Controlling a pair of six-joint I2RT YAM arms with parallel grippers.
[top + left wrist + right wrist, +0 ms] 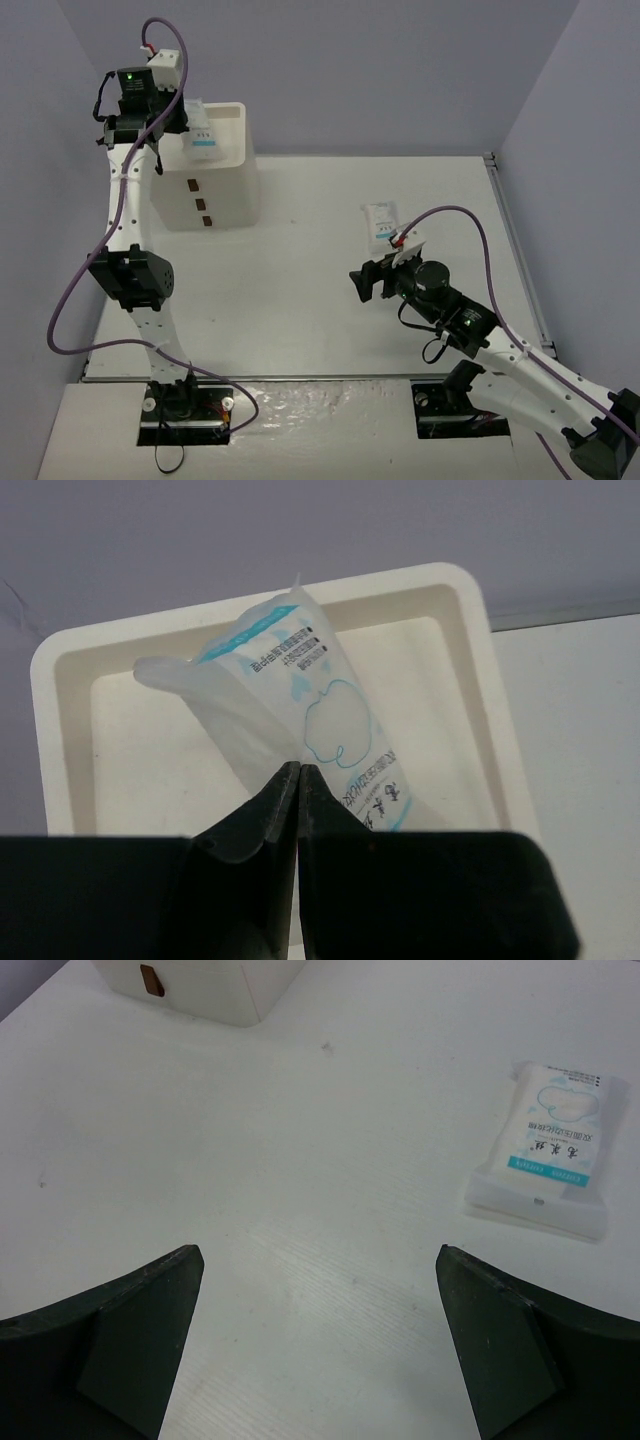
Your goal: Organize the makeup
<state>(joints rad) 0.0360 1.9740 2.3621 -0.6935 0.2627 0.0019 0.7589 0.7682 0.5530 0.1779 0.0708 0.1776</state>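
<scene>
My left gripper [186, 124] is shut on a white flat packet with blue print [300, 695] and holds it above the open top tray of the white drawer box [60, 690]; the packet [200, 138] hangs over the box [225, 195] in the top view. A second white packet [381, 224] lies flat on the table, right of centre; it also shows in the right wrist view [550, 1145]. My right gripper [368, 283] is open and empty, well above the bare table, left of and nearer than that packet. No brushes, stick or tubes are in view.
The drawer box stands at the back left with three brown drawer pulls [201, 204] facing the arms. Grey walls close in the table on the left, back and right. A metal rail [515, 245] runs along the table's right edge.
</scene>
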